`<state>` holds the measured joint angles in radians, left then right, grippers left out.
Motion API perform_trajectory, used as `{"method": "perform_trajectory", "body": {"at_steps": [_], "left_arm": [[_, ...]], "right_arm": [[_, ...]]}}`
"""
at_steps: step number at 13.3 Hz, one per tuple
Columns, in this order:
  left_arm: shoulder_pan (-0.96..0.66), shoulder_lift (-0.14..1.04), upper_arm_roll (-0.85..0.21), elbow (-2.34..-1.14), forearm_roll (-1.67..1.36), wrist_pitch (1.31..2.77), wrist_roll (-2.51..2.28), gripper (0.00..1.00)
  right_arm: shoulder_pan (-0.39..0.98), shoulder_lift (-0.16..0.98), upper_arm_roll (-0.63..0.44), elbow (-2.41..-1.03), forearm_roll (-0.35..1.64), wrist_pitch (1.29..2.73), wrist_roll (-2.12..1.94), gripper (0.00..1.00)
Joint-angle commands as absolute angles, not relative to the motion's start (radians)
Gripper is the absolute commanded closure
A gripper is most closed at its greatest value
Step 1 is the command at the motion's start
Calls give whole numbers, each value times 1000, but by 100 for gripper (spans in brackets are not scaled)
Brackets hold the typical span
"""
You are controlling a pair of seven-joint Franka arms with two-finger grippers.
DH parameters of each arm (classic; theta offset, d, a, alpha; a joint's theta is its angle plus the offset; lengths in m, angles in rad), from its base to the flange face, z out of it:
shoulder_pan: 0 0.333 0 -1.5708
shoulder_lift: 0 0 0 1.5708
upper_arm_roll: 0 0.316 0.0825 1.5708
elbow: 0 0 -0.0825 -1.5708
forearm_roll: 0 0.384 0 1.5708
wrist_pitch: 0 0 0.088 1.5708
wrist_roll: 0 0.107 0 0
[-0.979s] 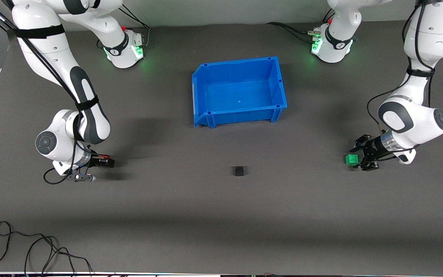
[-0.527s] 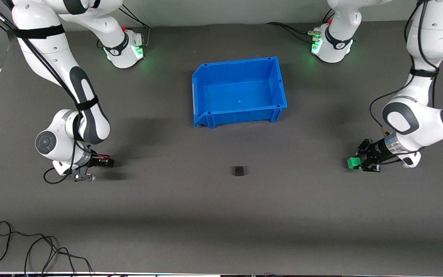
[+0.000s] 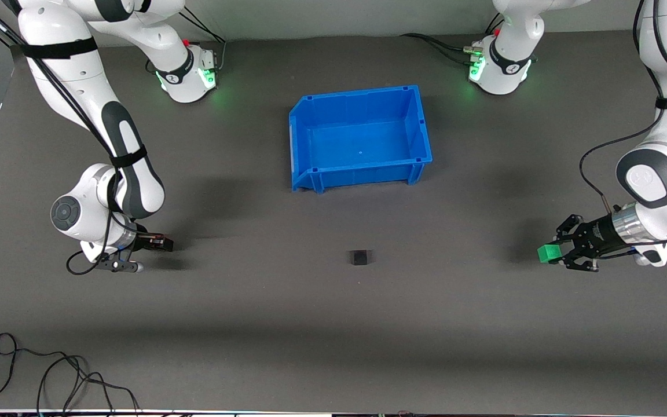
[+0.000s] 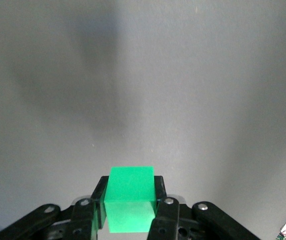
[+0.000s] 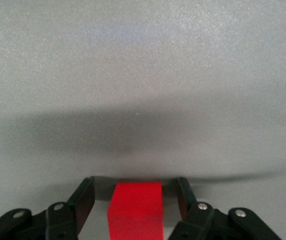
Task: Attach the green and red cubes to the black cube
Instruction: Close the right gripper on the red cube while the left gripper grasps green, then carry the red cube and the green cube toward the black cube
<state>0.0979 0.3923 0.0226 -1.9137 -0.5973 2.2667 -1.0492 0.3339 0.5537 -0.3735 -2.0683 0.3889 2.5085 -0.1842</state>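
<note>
Dark grey and matte, the worktop (image 3: 333, 324) carried a small plain matte black cube (image 3: 360, 257), which sat alone near its middle, nearer to the front camera than the open blue plastic bin (image 3: 360, 138) and well apart from both arms.

The left gripper (image 3: 562, 253) hung above the worktop toward the left arm's end, its jaws clamped on a small bright green cube (image 3: 549, 252). In the left wrist view the green cube (image 4: 130, 199) sat squarely between the two black fingers (image 4: 158, 202), both touching its sides, with bare grey surface below it and a soft shadow spread across that surface.

The right gripper (image 3: 157, 243) was low at the right arm's end of the worktop. In the right wrist view a small red cube (image 5: 135, 210) lay between the black fingers (image 5: 85, 197), and the jaws stood apart, with a gap visible on either side of the cube, so neither finger touched it. From the front camera only a sliver of red (image 3: 154, 236) showed at the fingertips.

A loose black cable (image 3: 50, 376) lay coiled on the worktop at the corner nearest the front camera, on the right arm's end. Green lights glowed at both arm bases (image 3: 191, 75).
</note>
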Motion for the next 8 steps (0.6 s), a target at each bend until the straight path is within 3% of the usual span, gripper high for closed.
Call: {"method": "perform_trajectory", "body": {"at_steps": [1,5,8], "left_arm": [[55,402,26,-1893,-577,2255,-1130,93],[-66,436,28,-1853,-578,2272,-1251,93],[-175,466,28,-1830,-578,2321,-1354,93]], "right_arm": [[334,546,-377,-2080,422,2513,-230,30],[333,540,-379,-2092,422,2511,-229,52],[319,538,-379,-2095,422,2511,-229,57]]}}
